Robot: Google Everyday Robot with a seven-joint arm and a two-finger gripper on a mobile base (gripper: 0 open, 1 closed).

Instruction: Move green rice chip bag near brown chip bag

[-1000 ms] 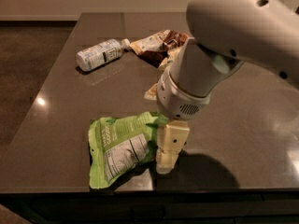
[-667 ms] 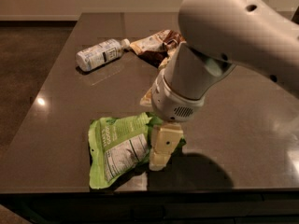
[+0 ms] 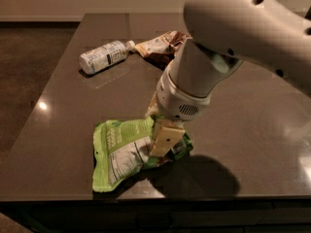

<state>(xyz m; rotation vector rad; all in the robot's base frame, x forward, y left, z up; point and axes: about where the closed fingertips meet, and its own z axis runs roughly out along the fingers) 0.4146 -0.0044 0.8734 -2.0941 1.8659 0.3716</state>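
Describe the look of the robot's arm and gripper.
The arm is a smooth, rounded white shell with a few small dark holes. Its wrist is a white cylinder with a dotted vent patch. No cables show. The gripper, down at the green rice chip bag's right edge, is a pale cream, boxy piece.

- One camera looks down at a slant from above the near edge of the desk [image 3: 262, 130]. It faces the far side, with the floor [image 3: 29, 81] and a wall [image 3: 73, 1] beyond.
- It sits close: the robot's arm [image 3: 243, 28] fills the upper right and hides part of the desk.
- The end effector [image 3: 163, 147] is low in the centre, down at the green bag [image 3: 119, 152] near the front edge.
- A bottle [image 3: 103, 57] and a brown bag [image 3: 158, 45] lie farther back and look smaller.
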